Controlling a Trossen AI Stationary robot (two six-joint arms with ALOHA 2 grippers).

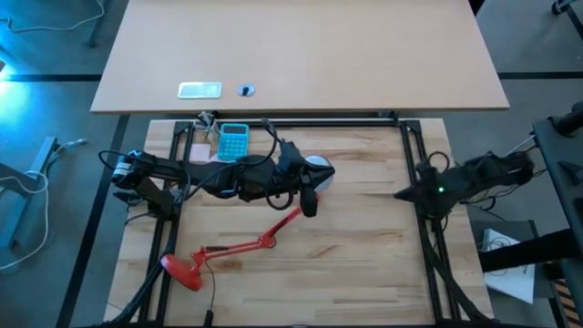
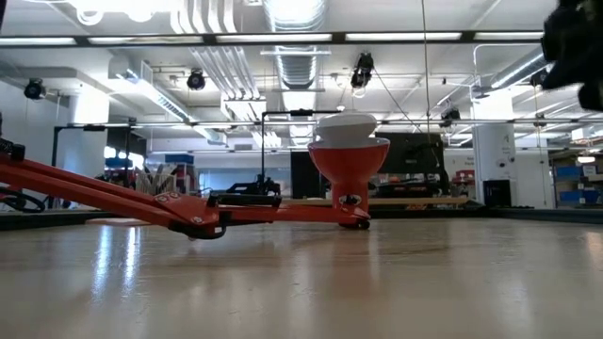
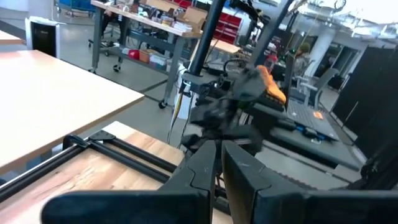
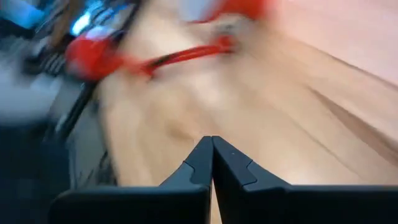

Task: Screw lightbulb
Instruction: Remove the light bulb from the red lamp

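Currently the lightbulb (image 2: 346,126) sits dome-up in the red cone shade (image 2: 350,162) of the desk lamp (image 1: 239,248), which lies across the wooden table (image 1: 364,264) with its jointed arm flat on the surface and its round base at the near left. In the low view the white dome rises just above the rim of the shade, whose open mouth faces upward.

In the high view the left gripper (image 1: 310,202) is at mid-table, directly beside the shade and bulb, the arm reaching in from the left edge and partly covering them from above. The left wrist view shows its fingers (image 3: 202,168) drawn together with only a thin gap between the tips and nothing held; that camera looks out over the table edge into the room, so the bulb is not seen from it. Contact between this gripper and the bulb cannot be determined.

The right gripper (image 1: 402,193) is moving at the right side of the table, well apart from the bulb. Its fingers (image 4: 202,163) meet at the tips, holding nothing.

A blue calculator (image 1: 233,142) lies at the far left of the table.
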